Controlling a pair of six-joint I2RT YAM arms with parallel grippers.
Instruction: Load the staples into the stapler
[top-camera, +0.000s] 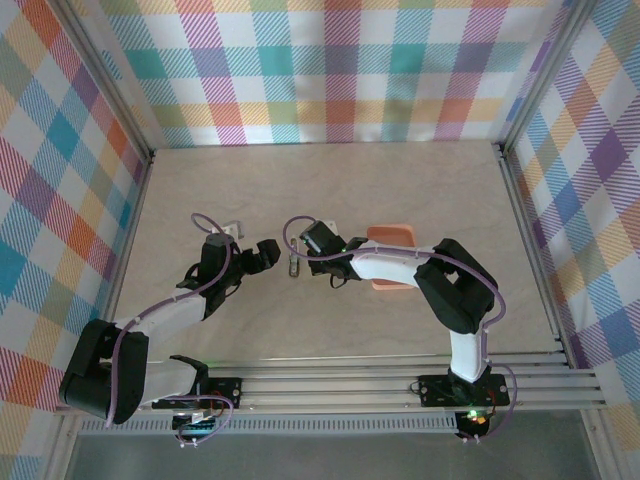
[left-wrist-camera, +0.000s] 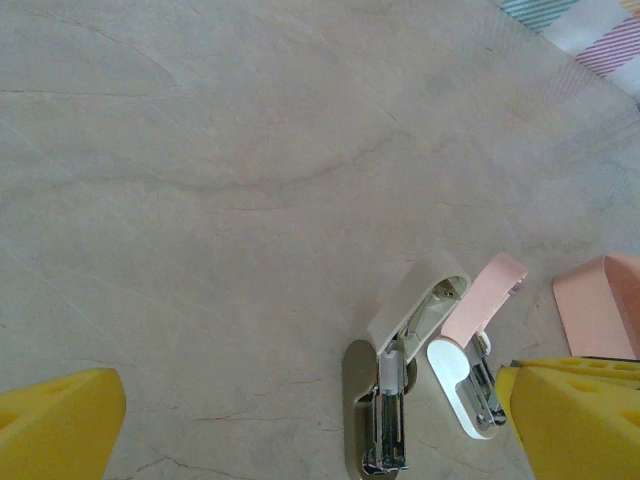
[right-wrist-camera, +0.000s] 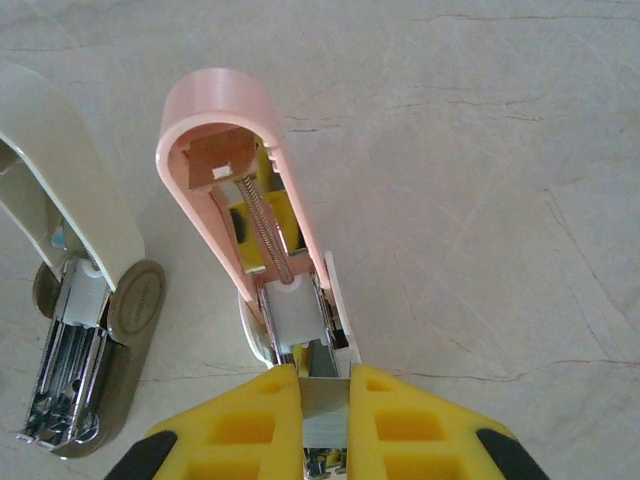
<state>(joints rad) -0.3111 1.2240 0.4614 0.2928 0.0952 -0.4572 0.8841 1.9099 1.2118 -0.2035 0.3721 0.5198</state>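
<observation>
Right hand (right-wrist-camera: 325, 380) is pinched narrow on a silvery strip of staples over the pink stapler (right-wrist-camera: 215, 110), lid flipped up and spring showing. Just beside it on the desk (right-wrist-camera: 500, 150) sits a beige stapler (right-wrist-camera: 75, 220), also open. Left hand (left-wrist-camera: 310, 390) is spread wide near both.

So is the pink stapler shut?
No, the pink stapler is flipped open, with its spring showing inside.
</observation>
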